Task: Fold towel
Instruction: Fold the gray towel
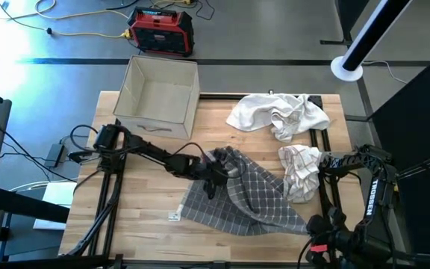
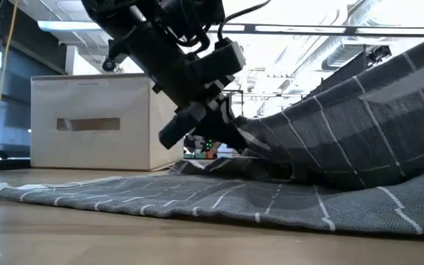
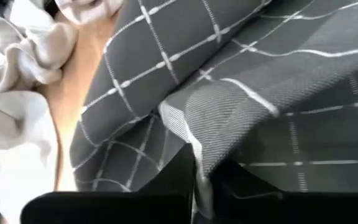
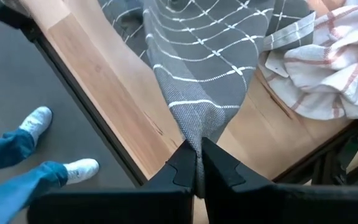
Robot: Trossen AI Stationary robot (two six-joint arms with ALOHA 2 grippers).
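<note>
- The grey checked towel (image 1: 245,196) lies on the wooden table (image 1: 136,217), a little right of centre toward the near edge, partly flat and partly lifted into a ridge.
- The left arm reaches from its base at the table's left side, stretched low and rightward across the table, elbow slightly bent.
- The left gripper (image 1: 213,179) is at the towel's far-left edge; in the left wrist view its fingers are pressed together on a fold of the towel (image 3: 229,112).
- In the low view the left gripper (image 2: 230,143) slopes down to just above the table, with cloth rising away from it to the right.
- The right arm stands folded at the table's near-right corner, its forearm running along the right side.
- The right gripper (image 4: 199,171) is closed on the towel's near-right corner, which is pulled into a tight point between the fingers (image 4: 182,163) beside the table's near edge.
- A white cloth with red stripes (image 1: 301,170) lies just right of the towel, touching it.
- A larger crumpled white cloth (image 1: 278,113) sits at the far right of the table.
- A cardboard box (image 1: 157,97) stands at the far-left corner.
- A red and black case (image 1: 161,30) is on the floor beyond the table.
- A person's jeans and white shoes (image 4: 61,168) show on the floor near the table.
</note>
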